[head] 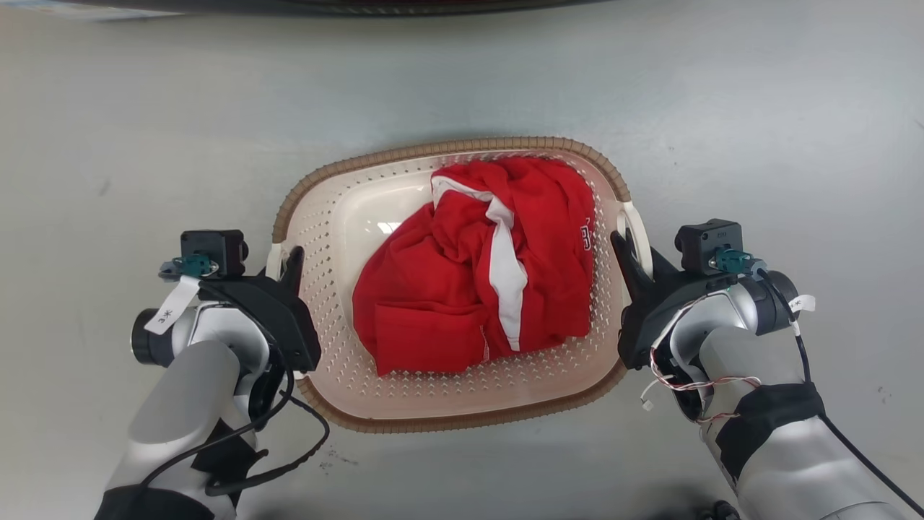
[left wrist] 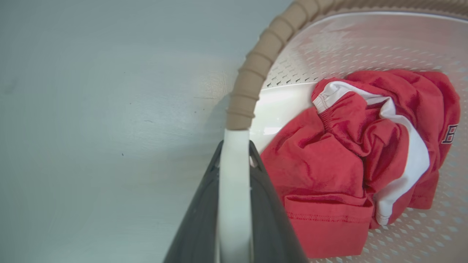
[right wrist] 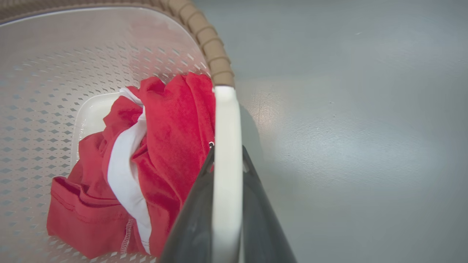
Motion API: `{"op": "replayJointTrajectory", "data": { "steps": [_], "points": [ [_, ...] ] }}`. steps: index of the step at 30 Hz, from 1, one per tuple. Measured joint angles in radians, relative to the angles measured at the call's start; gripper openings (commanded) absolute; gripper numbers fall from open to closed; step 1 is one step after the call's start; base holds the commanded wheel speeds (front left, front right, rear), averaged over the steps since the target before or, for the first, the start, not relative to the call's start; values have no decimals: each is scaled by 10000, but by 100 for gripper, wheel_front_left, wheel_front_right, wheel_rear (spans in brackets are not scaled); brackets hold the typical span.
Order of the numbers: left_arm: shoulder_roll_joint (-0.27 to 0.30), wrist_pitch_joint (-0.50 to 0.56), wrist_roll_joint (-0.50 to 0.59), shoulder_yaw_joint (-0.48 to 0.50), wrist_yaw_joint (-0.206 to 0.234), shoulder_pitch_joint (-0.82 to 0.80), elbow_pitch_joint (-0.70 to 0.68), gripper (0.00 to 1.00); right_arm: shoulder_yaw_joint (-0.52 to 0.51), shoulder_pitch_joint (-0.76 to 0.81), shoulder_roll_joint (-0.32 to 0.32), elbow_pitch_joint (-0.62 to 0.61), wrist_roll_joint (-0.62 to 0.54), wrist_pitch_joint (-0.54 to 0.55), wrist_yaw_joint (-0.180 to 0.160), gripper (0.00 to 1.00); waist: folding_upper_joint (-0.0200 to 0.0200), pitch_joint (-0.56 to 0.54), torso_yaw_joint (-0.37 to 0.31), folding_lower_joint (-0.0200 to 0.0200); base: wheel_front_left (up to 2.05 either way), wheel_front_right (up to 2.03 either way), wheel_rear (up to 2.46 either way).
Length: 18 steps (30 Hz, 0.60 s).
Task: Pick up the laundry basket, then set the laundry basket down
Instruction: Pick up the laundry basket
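The laundry basket (head: pixel 447 148) lies between the arms over the grey floor (head: pixel 144 130); I cannot tell whether it is raised. The left end effector (head: pixel 292 256) is clamped on the left handle (left wrist: pixel 234 190), and the right end effector (head: pixel 622 242) on the right handle (right wrist: pixel 226 164). The grasp looks done, while the lift and set-down seem left. Count: one basket, two handles, two end effectors, one crumpled red-and-white garment (head: pixel 469 289) inside.

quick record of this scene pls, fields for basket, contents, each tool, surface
basket: laundry basket, cream, perforated walls, brown rim
contents: red and white garment, bunched up
left tool: fingers closed on left white handle
right tool: fingers closed on right white handle
surface: grey floor
lifted or resting: cannot tell
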Motion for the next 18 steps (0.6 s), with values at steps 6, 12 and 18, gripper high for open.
{"op": "replayJointTrajectory", "data": {
  "steps": [6, 12, 18],
  "points": [
    [-155, 192, -165, -174, -2, -156, 359, 0, -19, -93, 2, 568, 107, 130, 107, 0, 0, -432, 38, 0, 0, 0, 0],
    [-217, 545, -637, -341, -2, -174, 627, 0, -31, -271, 36, 1114, 274, 245, 230, 0, 0, -959, 66, -1, 0, 0, 0],
    [-238, 988, -926, -514, -10, -177, 817, 0, -15, -439, 88, 1607, 453, 502, 326, 0, 1, -1583, 67, -1, 0, 0, 0]
  ]
}}
